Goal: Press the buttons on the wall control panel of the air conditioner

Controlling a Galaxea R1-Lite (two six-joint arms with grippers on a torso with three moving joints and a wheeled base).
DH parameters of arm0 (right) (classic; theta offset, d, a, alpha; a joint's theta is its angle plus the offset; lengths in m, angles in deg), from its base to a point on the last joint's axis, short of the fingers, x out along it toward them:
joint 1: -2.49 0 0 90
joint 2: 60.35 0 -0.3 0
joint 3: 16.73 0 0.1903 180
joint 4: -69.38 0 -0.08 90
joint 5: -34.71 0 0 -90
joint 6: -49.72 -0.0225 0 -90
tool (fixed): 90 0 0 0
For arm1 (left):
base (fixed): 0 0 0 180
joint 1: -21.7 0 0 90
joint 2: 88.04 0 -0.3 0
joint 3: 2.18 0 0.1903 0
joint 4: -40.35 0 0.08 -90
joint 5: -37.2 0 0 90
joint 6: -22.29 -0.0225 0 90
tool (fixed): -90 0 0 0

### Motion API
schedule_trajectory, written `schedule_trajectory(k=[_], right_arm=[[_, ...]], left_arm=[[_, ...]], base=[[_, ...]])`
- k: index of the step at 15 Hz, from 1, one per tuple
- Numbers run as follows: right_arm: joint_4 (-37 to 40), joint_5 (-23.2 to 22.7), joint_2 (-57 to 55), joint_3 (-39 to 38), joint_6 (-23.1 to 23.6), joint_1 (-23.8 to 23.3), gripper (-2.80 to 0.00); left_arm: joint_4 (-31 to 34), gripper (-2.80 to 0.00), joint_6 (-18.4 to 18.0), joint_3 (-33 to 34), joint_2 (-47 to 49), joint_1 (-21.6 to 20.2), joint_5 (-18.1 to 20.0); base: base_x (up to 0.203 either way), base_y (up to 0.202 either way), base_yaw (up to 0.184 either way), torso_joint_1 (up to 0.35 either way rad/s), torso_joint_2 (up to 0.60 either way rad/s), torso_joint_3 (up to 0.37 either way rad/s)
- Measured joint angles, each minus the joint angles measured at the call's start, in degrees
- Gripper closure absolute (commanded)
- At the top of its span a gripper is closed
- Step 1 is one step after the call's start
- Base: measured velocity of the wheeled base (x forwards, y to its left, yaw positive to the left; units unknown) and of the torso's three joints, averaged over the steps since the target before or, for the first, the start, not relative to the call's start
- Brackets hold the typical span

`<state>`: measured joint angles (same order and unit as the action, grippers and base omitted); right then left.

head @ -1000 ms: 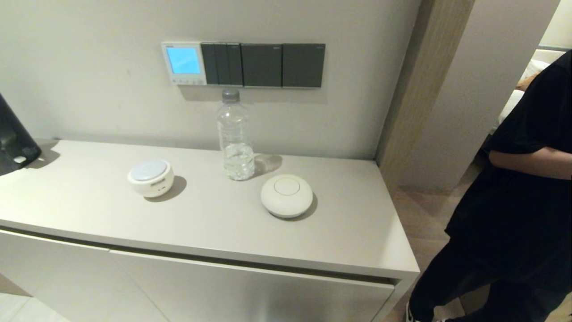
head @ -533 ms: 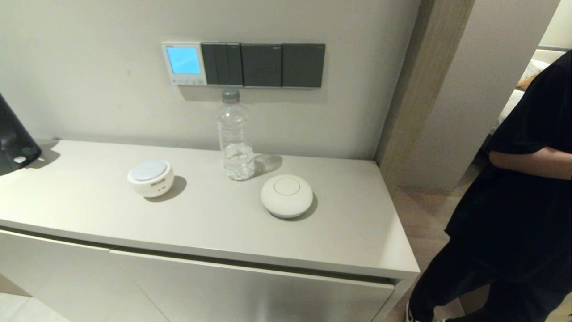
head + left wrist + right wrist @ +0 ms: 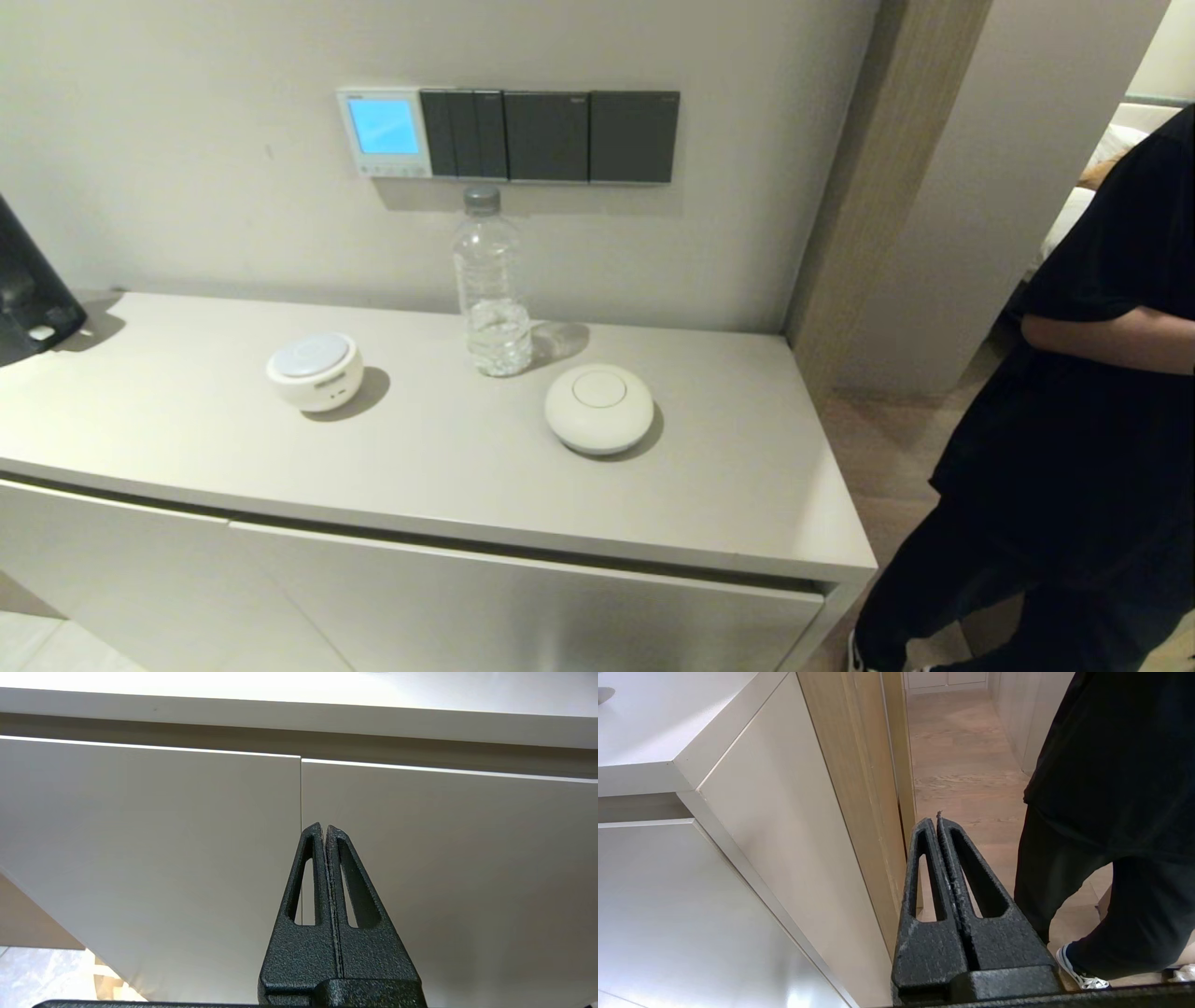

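The air conditioner's wall control panel (image 3: 384, 132) is a small white square plate on the wall in the head view, its screen lit blue. The buttons (image 3: 389, 170) run as a row of tiny white keys along its bottom edge. Neither gripper shows in the head view. My left gripper (image 3: 324, 827) is shut and empty, low in front of the cabinet doors (image 3: 187, 858). My right gripper (image 3: 935, 820) is shut and empty, low beside the cabinet's right end, pointing at the wooden floor.
Dark grey switch plates (image 3: 551, 136) sit right of the panel. On the cabinet top (image 3: 448, 467) stand a water bottle (image 3: 489, 285), a small white speaker (image 3: 315, 371) and a white round device (image 3: 598, 408). A person in black (image 3: 1083, 373) stands at the right.
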<state>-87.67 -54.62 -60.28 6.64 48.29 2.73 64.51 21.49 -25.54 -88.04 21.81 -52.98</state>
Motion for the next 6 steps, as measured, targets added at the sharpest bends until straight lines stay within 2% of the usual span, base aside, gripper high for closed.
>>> schedule_trajectory(k=[6], right_arm=[[0.0,0.0,0.0,0.0,0.0,0.0,0.00]], left_arm=[[-0.1,0.00,0.1,0.0,0.0,0.0,-0.1]], base=[[0.000,0.000,0.000,0.000,0.00,0.000]])
